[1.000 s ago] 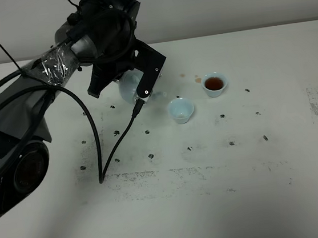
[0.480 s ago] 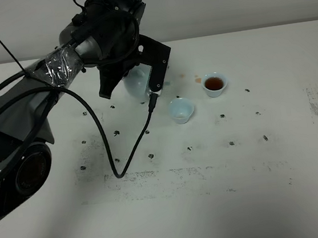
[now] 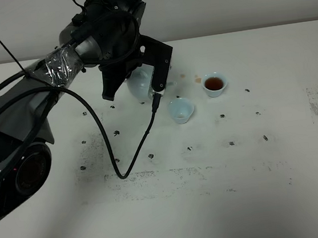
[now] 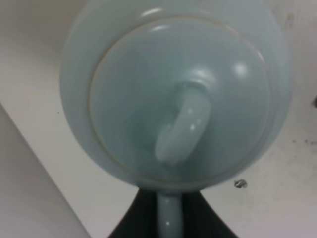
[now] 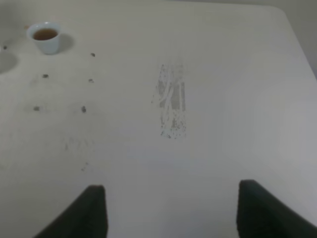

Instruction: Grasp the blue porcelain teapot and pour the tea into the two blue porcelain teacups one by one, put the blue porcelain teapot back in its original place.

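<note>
Teapot: one blue teapot, its handle between the fingers of the left tool.
Left tool: clamped on the teapot's handle.
Place: over the worktop, near the pale cup.
Cups: two. The pale cup looks empty. The far cup has brown tea in it.
Right tool: fingers apart, holding nothing, well apart from the cups.

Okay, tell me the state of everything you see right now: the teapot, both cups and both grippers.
blue teapot: lid on, held by its handle.
far teacup: upright, filled.
near teacup: upright, looks empty.
left gripper: shut on the teapot's handle.
right gripper: open, holding nothing.
</note>
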Available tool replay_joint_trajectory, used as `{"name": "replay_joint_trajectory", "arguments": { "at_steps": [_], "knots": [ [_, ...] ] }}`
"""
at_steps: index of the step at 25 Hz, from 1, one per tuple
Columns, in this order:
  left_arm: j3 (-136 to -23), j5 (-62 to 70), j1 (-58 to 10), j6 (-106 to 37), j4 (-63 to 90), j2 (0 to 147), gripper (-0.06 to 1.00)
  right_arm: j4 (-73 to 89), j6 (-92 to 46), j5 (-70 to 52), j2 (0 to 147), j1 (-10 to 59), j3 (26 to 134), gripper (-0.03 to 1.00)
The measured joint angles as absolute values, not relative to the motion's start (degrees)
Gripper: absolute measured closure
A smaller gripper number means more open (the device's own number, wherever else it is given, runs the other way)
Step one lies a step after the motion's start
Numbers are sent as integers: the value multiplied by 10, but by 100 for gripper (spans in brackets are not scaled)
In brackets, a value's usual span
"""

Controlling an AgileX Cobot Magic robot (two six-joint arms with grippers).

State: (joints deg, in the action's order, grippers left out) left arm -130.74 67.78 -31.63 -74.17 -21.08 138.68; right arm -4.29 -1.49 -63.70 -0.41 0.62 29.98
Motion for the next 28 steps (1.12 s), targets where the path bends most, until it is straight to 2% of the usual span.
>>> {"name": "replay_joint_trajectory", "arguments": {
  "at_steps": [18,28],
  "knots": [
    [-1307,681,-312,-743,-256,1388,94,-43,-15,-637,-4,6,300,43],
    [-1307,629,-316,-758,-295,1399,94,-42,-15,-637,-4,6,300,43]
  ]
}}
